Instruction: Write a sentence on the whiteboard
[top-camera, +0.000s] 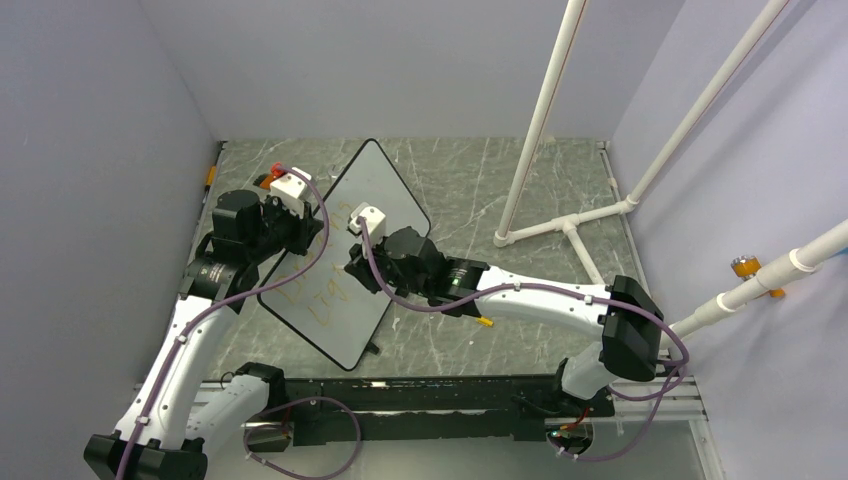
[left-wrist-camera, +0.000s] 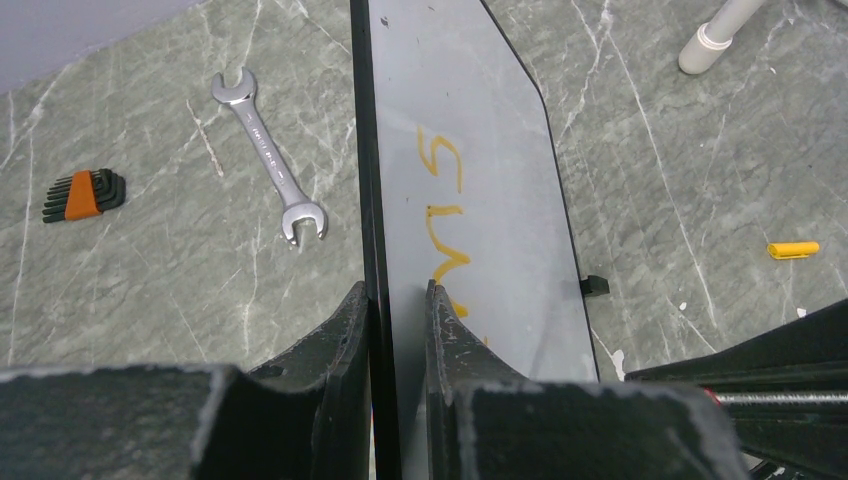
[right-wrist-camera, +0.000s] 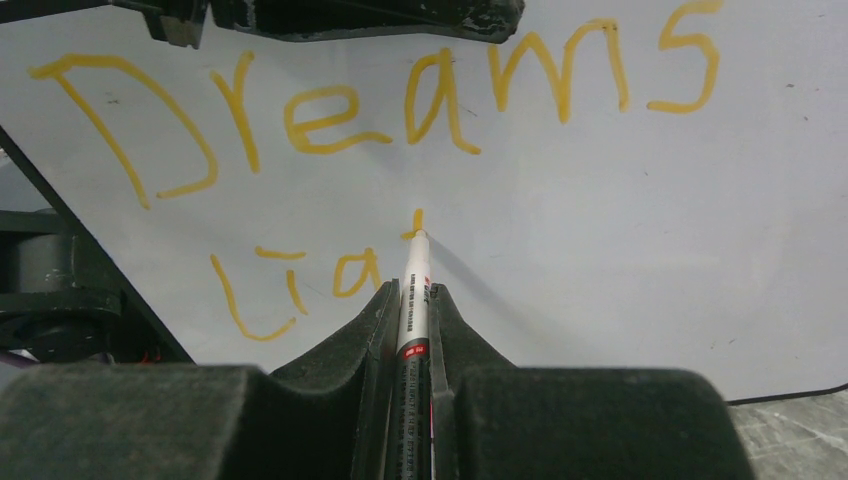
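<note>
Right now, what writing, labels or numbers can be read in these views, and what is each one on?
"Dreams": top line of the sentence, orange-yellow, on the whiteboard.
"Lia", unfinished: second line, beneath it.
Print on the marker barrel: too small to read.
Nothing else legible.

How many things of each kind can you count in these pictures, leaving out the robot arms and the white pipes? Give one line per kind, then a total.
whiteboard: 1
marker: 1
wrench: 1
hex key set: 1
yellow cap: 1
Total: 5
</note>
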